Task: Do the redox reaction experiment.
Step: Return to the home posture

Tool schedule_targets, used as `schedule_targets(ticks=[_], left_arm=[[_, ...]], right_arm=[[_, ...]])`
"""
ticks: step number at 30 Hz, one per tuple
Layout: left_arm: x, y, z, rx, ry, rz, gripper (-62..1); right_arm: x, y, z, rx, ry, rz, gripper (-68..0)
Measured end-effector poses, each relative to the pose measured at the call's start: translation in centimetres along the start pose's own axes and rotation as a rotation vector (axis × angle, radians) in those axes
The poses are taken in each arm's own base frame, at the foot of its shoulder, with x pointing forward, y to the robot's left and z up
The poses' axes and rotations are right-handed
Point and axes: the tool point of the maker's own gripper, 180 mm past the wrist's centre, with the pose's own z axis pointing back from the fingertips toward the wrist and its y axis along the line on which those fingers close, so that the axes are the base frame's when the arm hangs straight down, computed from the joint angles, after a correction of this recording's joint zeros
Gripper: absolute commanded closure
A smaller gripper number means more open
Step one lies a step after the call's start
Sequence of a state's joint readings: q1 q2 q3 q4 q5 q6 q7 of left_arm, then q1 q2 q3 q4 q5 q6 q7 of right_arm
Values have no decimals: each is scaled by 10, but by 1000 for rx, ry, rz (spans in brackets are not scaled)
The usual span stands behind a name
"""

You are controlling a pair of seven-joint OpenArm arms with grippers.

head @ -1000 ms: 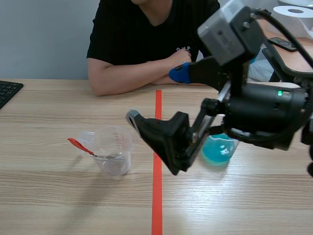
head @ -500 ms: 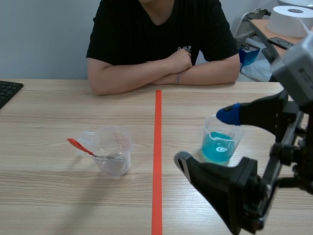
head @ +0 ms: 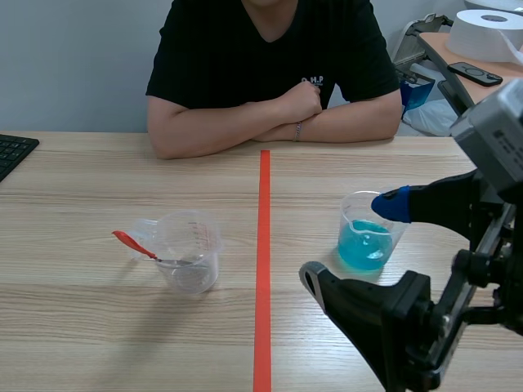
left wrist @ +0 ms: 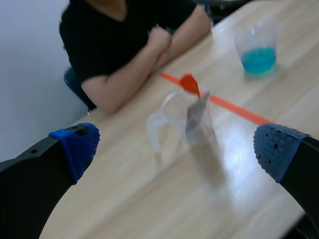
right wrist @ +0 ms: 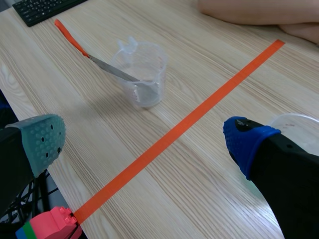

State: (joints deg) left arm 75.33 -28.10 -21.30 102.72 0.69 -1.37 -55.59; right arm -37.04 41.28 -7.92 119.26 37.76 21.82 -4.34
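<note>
Clear measuring cup stands on the table left of the tape line, a red-handled knife leaning in it, handle out over the rim. Right of the line, a plastic cup holds bright blue liquid, about half full. Right gripper is beside that cup, fingers spread wide; left gripper is spread too.

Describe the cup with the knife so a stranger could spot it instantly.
Find the orange-red tape line down the middle of the wooden table. On its keyboard side stands a clear measuring cup. Unlike the other cup, which holds blue liquid, it has a red-handled knife in it.
</note>
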Motion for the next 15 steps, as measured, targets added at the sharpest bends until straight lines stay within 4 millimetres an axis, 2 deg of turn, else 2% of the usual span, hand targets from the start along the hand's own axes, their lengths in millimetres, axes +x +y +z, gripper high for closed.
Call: schedule_targets(ticks=[2, 6, 11, 15], left_arm=[[13, 7, -10, 8, -48, 14, -623], [10, 8, -21, -7, -6, 24, -623], [-7, 10, -10, 68, 88, 31, -623], [-13, 6, -2, 105, 129, 23, -623]], right_arm=[[0, 0, 0, 0, 0, 0, -679], [-4, 0, 0, 0, 24, 1, -679], [-16, 0, 1, 0, 87, 2, -679], [-16, 0, 1, -1, 87, 3, -679]])
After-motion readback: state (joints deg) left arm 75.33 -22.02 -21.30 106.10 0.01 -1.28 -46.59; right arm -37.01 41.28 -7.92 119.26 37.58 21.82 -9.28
